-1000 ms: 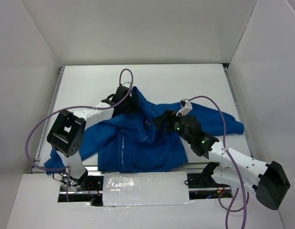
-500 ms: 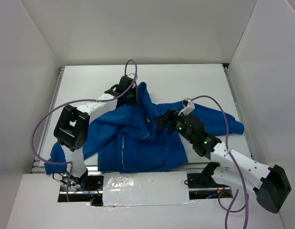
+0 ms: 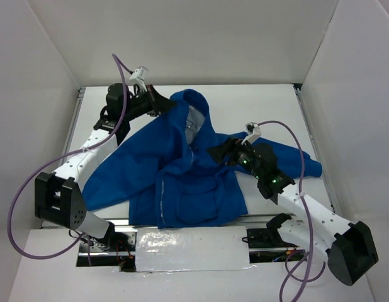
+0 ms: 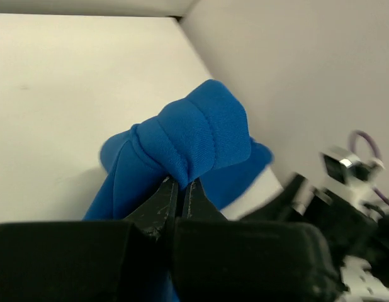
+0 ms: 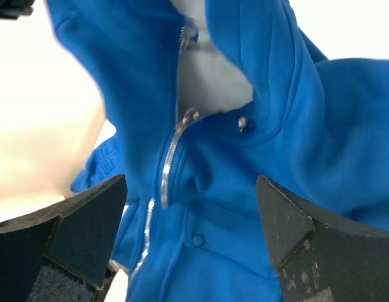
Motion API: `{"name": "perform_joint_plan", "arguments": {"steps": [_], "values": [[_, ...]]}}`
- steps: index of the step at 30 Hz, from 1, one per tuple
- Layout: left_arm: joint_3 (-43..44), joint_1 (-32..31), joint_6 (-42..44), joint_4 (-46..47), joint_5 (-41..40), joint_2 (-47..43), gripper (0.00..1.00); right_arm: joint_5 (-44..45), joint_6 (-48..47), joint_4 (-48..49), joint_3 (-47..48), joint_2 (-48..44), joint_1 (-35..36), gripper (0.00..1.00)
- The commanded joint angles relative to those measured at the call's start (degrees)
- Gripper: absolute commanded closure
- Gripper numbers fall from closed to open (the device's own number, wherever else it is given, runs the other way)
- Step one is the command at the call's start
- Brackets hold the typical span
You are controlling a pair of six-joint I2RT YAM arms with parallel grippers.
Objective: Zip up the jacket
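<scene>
The jacket point(image 3: 182, 170) lies spread over the middle of the worktop point(image 3: 245, 104), with its hem toward 6 o'clock at the near edge and its collar end raised toward 12 o'clock. One sleeve stretches out toward 3 o'clock and the other trails toward 8 o'clock.

The left claw point(image 3: 164, 106) sits at about 11 o'clock from the jacket's centre. Its fingers are pressed together on a bunched fold of the blue fabric at the jacket's upper edge, and the cloth is held up off the worktop there.

The right claw point(image 3: 214, 153) hovers over the chest from the 3 o'clock side, with its fingers spread wide and nothing between them. In its wrist view the silver zipper point(image 5: 171, 157) runs up between the two fingers to a slider point(image 5: 188, 116). Above the slider the front is parted, and the white lining point(image 5: 207, 82) shows. A small metal snap point(image 5: 243, 124) sits just to the 3 o'clock side of the slider.
</scene>
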Motion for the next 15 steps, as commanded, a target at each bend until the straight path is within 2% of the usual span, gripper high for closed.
{"name": "perform_joint_plan", "arguments": {"steps": [1,3,4,8,9,15], "values": [[-3.7,1.1,-9.7,20.1,12.7,-2.0,1.0,-9.1,-4.6,6.5,2.2,4.5,-2.7,0.1],[-8.0,2.4,-18.8,29.6,18.2,-2.2,1.0,-11.3,-8.8,7.3,3.7,6.8,-2.6,0.1],[-9.5,2.8,-24.6,38.5,21.1,-2.0,1.0,-11.1,-9.8,6.8,5.6,9.3,-2.7,0.1],[-10.2,3.3,-30.3,46.9,24.7,-0.8,1.0,-1.0,-9.5,2.8,11.8,16.1,-2.6,0.1],[-10.2,3.4,-29.9,46.5,24.8,-1.4,1.0,3.5,-9.0,0.3,13.3,17.6,-2.6,0.1],[-10.9,3.4,-23.4,37.9,24.2,-5.0,1.0,9.3,-6.1,-1.0,22.5,25.7,-2.2,0.1]]}}
